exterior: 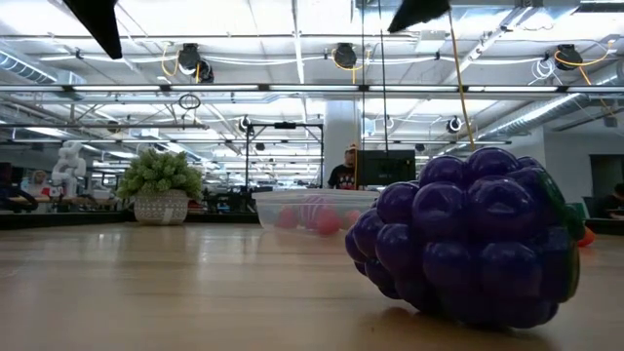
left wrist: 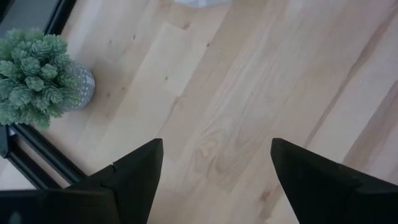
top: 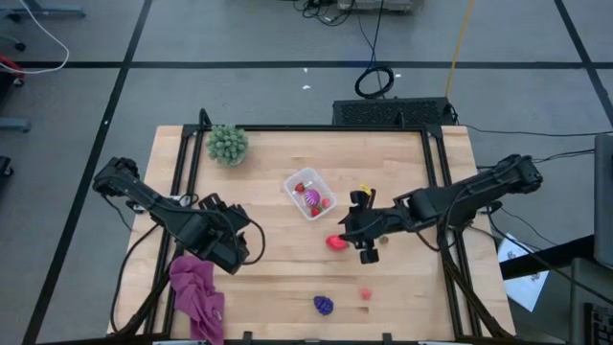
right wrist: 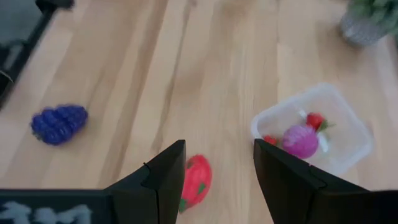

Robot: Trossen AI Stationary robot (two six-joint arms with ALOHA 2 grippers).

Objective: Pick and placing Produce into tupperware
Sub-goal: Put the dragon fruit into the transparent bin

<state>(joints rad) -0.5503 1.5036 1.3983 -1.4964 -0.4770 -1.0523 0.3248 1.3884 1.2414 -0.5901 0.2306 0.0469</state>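
The clear tupperware [top: 308,193] stands mid-table and holds a magenta piece [right wrist: 301,140] and small red pieces [right wrist: 315,120]. A red produce piece [right wrist: 198,179] lies on the wood just near of the container. My right gripper [right wrist: 219,149] hangs part open high over it, without touching it. A purple grape bunch [top: 324,305] and a tiny pink piece [top: 365,292] lie near the front edge. My left gripper [left wrist: 216,144] is open over bare wood at the table's left [top: 241,253].
A spiky green potted plant [top: 228,144] stands at the far left corner. A magenta cloth [top: 198,292] lies at the near left beside my left arm. A black frame [top: 316,127] runs along the table's edges. Bare wood lies between the container and the grape bunch.
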